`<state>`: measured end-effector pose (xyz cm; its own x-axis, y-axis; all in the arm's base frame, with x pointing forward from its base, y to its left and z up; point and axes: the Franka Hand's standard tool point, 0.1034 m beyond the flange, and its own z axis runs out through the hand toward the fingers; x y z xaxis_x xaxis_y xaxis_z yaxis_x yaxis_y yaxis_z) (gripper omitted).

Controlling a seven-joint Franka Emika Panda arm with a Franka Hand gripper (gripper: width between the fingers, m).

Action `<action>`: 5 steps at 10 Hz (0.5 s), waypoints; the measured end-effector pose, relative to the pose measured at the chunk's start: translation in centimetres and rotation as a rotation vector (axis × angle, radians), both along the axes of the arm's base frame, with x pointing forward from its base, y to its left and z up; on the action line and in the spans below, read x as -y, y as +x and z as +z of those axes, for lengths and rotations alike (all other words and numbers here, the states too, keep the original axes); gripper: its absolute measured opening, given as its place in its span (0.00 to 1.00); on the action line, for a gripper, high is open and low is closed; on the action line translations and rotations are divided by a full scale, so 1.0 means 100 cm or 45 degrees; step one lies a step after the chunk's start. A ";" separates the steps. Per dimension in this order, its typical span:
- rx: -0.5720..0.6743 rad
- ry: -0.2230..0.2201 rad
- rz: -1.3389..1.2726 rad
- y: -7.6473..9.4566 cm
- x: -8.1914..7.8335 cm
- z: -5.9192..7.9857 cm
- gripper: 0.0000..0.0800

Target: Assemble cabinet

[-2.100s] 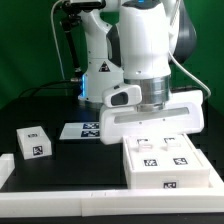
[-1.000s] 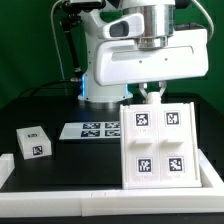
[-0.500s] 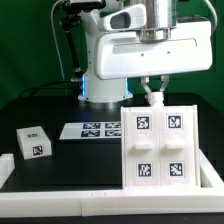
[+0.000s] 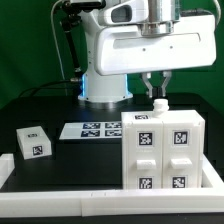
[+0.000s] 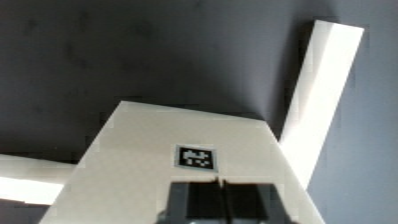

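The cabinet [image 4: 160, 150], a large white box with two tall tagged fronts, stands upright at the exterior view's right, with a small white knob [image 4: 158, 106] on its top edge. My gripper [image 4: 158, 88] hangs just above that knob, shut and empty, clear of the box. In the wrist view the cabinet's top face [image 5: 160, 135] with one tag lies directly beyond my gripper [image 5: 222, 195], whose jaws are pressed together. A small white drawer block [image 4: 33, 142] with tags sits on the table at the exterior view's left.
The marker board [image 4: 93, 130] lies flat behind the cabinet, toward the robot base. A low white rail [image 4: 70, 203] runs along the table's front, with a short piece [image 4: 5, 165] at the left. It also shows in the wrist view [image 5: 320, 90].
The cabinet lay flat two seconds ago, then leaned tilted under my gripper. Now it stands fully upright and my gripper has risen off its top edge.
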<state>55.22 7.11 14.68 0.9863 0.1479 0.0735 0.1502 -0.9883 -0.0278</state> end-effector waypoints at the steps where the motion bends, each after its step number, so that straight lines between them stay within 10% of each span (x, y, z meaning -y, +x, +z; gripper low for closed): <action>1: 0.000 0.000 0.000 0.000 0.000 0.000 0.17; 5: 0.006 -0.030 0.087 -0.051 0.051 -0.034 0.52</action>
<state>50.13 1.96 11.24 0.9735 0.2165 0.0739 0.2174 -0.9761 -0.0040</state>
